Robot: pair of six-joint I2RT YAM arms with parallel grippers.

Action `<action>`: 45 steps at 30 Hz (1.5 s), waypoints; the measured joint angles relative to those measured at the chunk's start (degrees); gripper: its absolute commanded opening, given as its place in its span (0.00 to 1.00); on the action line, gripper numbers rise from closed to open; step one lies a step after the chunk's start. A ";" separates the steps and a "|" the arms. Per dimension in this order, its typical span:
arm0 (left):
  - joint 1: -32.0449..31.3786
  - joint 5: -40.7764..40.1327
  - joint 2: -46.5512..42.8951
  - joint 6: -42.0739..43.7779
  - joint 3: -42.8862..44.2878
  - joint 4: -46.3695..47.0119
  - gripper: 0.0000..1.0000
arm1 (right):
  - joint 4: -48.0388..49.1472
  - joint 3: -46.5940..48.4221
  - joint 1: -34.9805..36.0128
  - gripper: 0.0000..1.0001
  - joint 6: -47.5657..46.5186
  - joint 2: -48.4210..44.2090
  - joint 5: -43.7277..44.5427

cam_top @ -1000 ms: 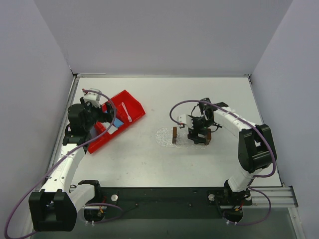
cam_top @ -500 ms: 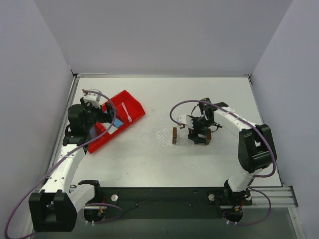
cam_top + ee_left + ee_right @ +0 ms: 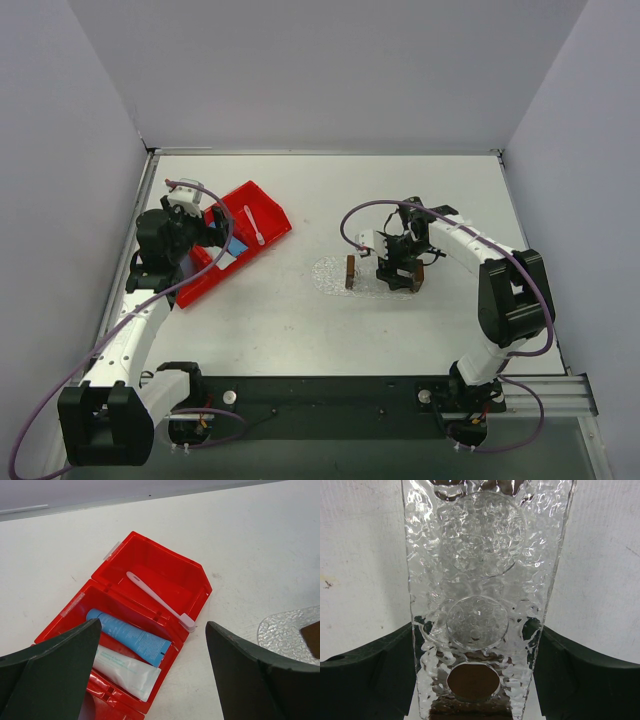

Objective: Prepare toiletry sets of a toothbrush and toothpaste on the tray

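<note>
Two toothpaste tubes [image 3: 127,635], toothbrush [image 3: 157,598] lie diagonally in red bin [image 3: 150,545] | directly beneath spread-open left claw [image 3: 152,626], the nearer arm | right claw [image 3: 477,630] clamps tray [image 3: 480,545]

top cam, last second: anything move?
Nothing visibly changed. The left end effector still hangs open over the red bin, with the toothbrush, blue tube and white tube lying inside. The right end effector still straddles the tray.
</note>
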 measured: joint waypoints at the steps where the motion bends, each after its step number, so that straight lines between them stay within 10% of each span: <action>1: 0.00 0.00 0.00 0.00 0.00 0.00 0.96 | 0.00 0.00 0.00 0.36 0.20 0.00 0.02; 25: 0.00 0.42 -0.04 0.00 -0.02 0.00 0.96 | 0.02 0.57 -0.02 0.86 2.25 0.00 0.48; 45: 0.00 0.46 -0.35 0.02 -0.09 0.00 0.96 | -0.24 2.32 -0.04 0.89 2.08 -0.24 0.59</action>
